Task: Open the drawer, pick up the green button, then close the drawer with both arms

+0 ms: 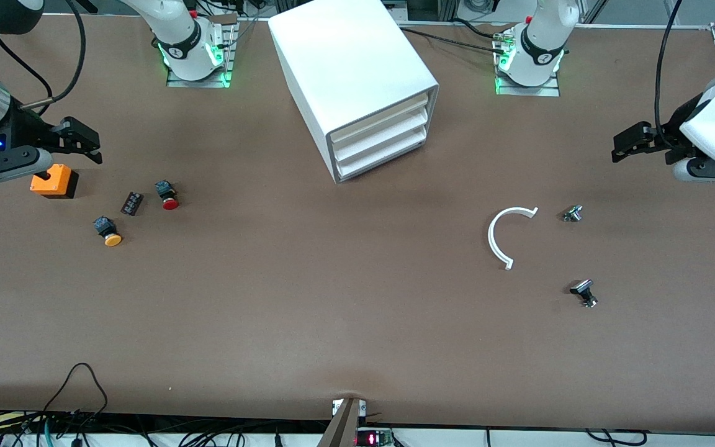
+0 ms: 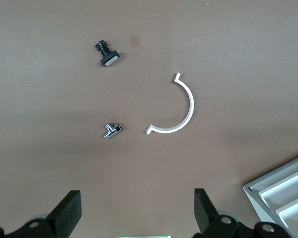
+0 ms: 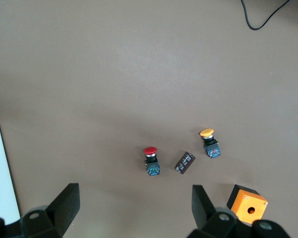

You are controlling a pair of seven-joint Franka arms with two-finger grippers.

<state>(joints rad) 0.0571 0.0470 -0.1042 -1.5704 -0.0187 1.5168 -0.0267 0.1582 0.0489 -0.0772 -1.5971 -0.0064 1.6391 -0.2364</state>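
The white cabinet (image 1: pixel 351 68) stands at the middle of the table near the robots' bases. Its three drawers are all shut; the lowest drawer (image 1: pixel 383 157) sits flush. The green-capped button is hidden. My right gripper (image 1: pixel 87 144) is open and empty, up over the table at the right arm's end, beside an orange box. My left gripper (image 1: pixel 625 144) is open and empty, up over the table at the left arm's end. The left wrist view shows its fingers (image 2: pixel 69 210) wide apart and a corner of the cabinet (image 2: pixel 283 196). The right wrist view shows its fingers (image 3: pixel 201 203) wide apart.
At the right arm's end lie an orange box (image 1: pixel 54 181), a red-capped button (image 1: pixel 168 195), a yellow-capped button (image 1: pixel 108 231) and a small black block (image 1: pixel 132 203). At the left arm's end lie a white C-shaped piece (image 1: pixel 501 234) and two small metal parts (image 1: pixel 573 214), (image 1: pixel 584 293).
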